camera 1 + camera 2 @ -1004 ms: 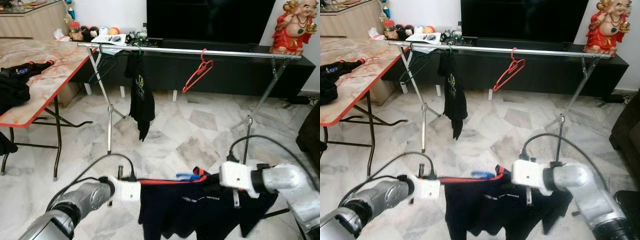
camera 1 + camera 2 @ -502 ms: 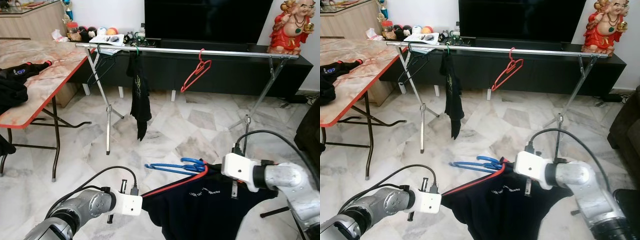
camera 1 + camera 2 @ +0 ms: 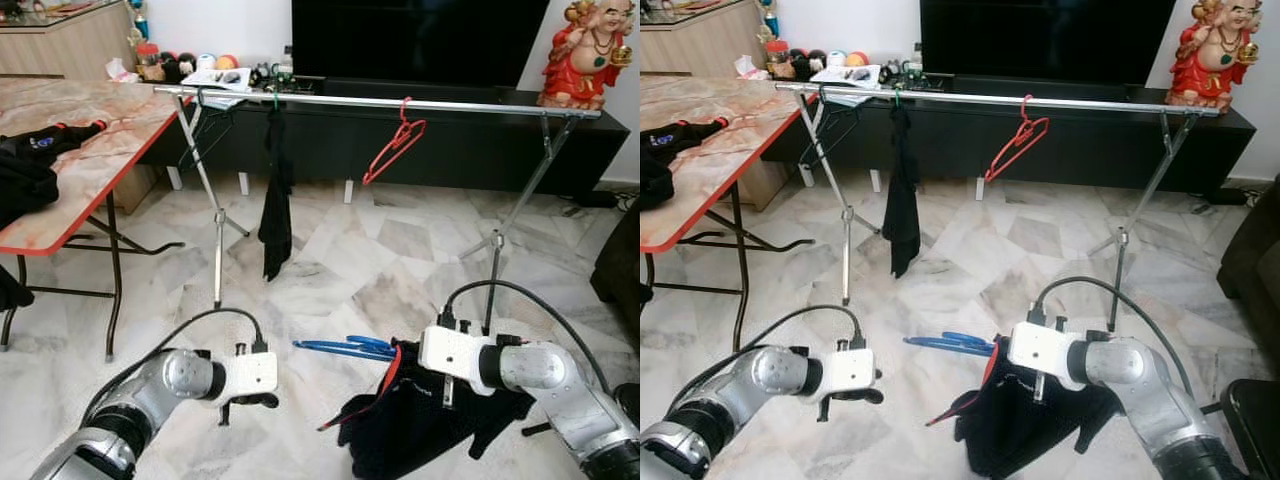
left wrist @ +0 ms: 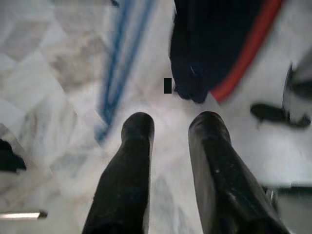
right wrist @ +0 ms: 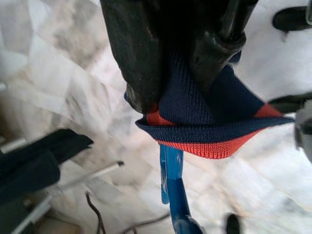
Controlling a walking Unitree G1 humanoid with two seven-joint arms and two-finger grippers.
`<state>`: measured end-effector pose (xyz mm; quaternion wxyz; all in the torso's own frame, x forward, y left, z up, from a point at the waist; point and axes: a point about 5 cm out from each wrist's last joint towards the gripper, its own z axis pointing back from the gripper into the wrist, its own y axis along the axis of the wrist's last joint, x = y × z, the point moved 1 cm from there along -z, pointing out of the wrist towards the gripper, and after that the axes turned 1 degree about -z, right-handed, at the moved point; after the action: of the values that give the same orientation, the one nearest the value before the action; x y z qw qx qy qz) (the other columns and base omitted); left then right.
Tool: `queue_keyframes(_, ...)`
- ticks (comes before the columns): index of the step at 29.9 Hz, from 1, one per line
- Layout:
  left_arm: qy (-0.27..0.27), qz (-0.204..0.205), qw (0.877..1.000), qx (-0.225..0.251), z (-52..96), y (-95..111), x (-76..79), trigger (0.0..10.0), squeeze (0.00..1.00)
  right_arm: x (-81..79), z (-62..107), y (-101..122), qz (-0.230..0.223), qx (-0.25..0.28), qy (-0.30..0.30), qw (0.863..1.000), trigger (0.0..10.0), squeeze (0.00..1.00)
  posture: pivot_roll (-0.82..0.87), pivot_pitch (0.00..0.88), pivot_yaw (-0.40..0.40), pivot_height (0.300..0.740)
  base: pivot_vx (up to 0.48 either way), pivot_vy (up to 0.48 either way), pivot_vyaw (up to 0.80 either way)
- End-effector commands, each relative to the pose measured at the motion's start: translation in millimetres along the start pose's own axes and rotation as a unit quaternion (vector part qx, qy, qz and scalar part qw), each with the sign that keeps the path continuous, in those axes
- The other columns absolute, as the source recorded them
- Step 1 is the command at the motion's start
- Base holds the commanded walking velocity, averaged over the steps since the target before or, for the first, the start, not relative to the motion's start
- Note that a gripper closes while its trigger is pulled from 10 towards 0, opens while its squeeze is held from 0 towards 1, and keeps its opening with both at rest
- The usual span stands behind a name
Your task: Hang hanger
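Rail (image 3: 380,101) of the drying rack is well ahead across the marble floor (image 3: 330,260), already carrying a red hanger (image 3: 396,143), a black garment (image 3: 275,190) and a dark wire hanger (image 3: 205,128). Space between black garment and red hanger looks usable.

Shirt (image 3: 430,420), navy with red collar trim, is bunched low by the right arm, bottom near or on the floor; can't tell which. Risk: hem drags or snags the rack leg (image 3: 492,275) on the lift.

Right gripper (image 5: 180,83) is clamped on the collar (image 5: 204,139), fabric pinched between both fingers. Grip is on cloth, with the plastic held through it. Risk: hanger slides out of the neck if the shirt tilts.

Left gripper (image 4: 170,146) has fingers parted with nothing between them, well above the floor, apart from the shirt. One-point support means swing.

Blue hanger (image 3: 345,347) pokes out sideways from the collar towards the left arm, hook not clearly visible in head views. Risk: hook orientation wrong for the rail.
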<state>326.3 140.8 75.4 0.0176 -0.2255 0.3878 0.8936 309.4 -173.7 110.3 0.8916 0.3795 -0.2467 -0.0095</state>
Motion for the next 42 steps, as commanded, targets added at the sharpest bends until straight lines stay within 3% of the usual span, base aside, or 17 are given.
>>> queue_keyframes(1, 0.005, 0.017, 1.000, 0.024, 5.7, 7, -6.0, 10.0, 1.00, 0.8, -1.1, 8, 0.017, 0.016, 0.006, 1.000, 10.0, 0.00, -0.01, 0.035, -0.013, 0.740, 0.000, 0.000, 0.00)
queue_keyframes(6, 0.021, 0.048, 0.995, 0.084, 7.1, 29, -16.9, 10.0, 1.00, -2.6, -9.2, 21, 0.010, 0.053, 0.022, 0.998, 10.0, 0.00, -0.01, 0.032, -0.013, 0.740, 0.000, 0.000, 0.00)
queue_keyframes(10, 0.014, 0.064, 0.993, 0.103, 7.6, 37, -16.0, 10.0, 1.00, -0.7, -12.2, 25, 0.013, 0.058, 0.017, 0.998, 10.0, 0.00, -0.01, 0.032, -0.013, 0.740, 0.000, 0.000, 0.00)
queue_keyframes(19, -0.032, 0.072, 0.993, 0.090, 4.6, 40, -4.4, 10.0, 1.00, -3.6, -21.3, 33, 0.014, 0.072, 0.017, 0.997, 10.0, 0.00, -0.01, 0.024, -0.012, 0.740, 0.000, 0.000, 0.00)
queue_keyframes(20, -0.031, 0.073, 0.993, 0.087, 4.0, 40, -3.2, 10.0, 0.00, -4.8, -22.2, 35, 0.014, 0.077, 0.020, 0.997, 10.0, 0.00, -0.01, 0.021, -0.010, 0.740, 0.000, 0.000, 0.00)
queue_keyframes(34, -0.021, 0.079, 0.993, 0.089, 2.7, 46, -3.9, 10.0, 0.00, -9.2, -27.8, 46, 0.012, 0.101, 0.035, 0.994, 10.0, 0.00, -0.01, 0.002, -0.007, 0.740, 0.000, 0.000, 0.00)
queue_keyframes(35, -0.020, 0.079, 0.993, 0.089, 2.4, 46, -4.0, 8.7, 0.00, -9.1, -28.0, 47, 0.012, 0.103, 0.036, 0.994, 10.0, 0.00, -0.01, 0.000, -0.006, 0.740, 0.000, 0.000, 0.00)
queue_keyframes(36, -0.019, 0.080, 0.993, 0.089, 2.2, 46, -4.2, 4.6, 0.00, -9.1, -28.1, 48, 0.012, 0.104, 0.036, 0.994, 10.0, 0.00, -0.01, 0.000, -0.006, 0.740, 0.000, 0.000, 0.00)
queue_keyframes(37, -0.019, 0.080, 0.993, 0.088, 2.1, 47, -4.3, 1.2, 0.00, -9.2, -28.2, 48, 0.013, 0.105, 0.038, 0.994, 10.0, 0.00, -0.01, 0.000, -0.006, 0.740, 0.000, 0.000, 0.00)
queue_keyframes(38, -0.018, 0.081, 0.993, 0.088, 2.0, 47, -4.3, 0.0, 0.00, -9.5, -28.3, 49, 0.013, 0.106, 0.040, 0.993, 10.0, 0.00, -0.01, 0.000, -0.007, 0.740, 0.000, 0.000, 0.00)
queue_keyframes(42, -0.018, 0.081, 0.993, 0.087, 1.7, 47, -4.3, 0.0, 0.00, -9.5, -28.0, 49, 0.014, 0.107, 0.042, 0.993, 10.0, 0.00, -0.01, 0.000, -0.007, 0.740, 0.000, 0.000, 0.00)
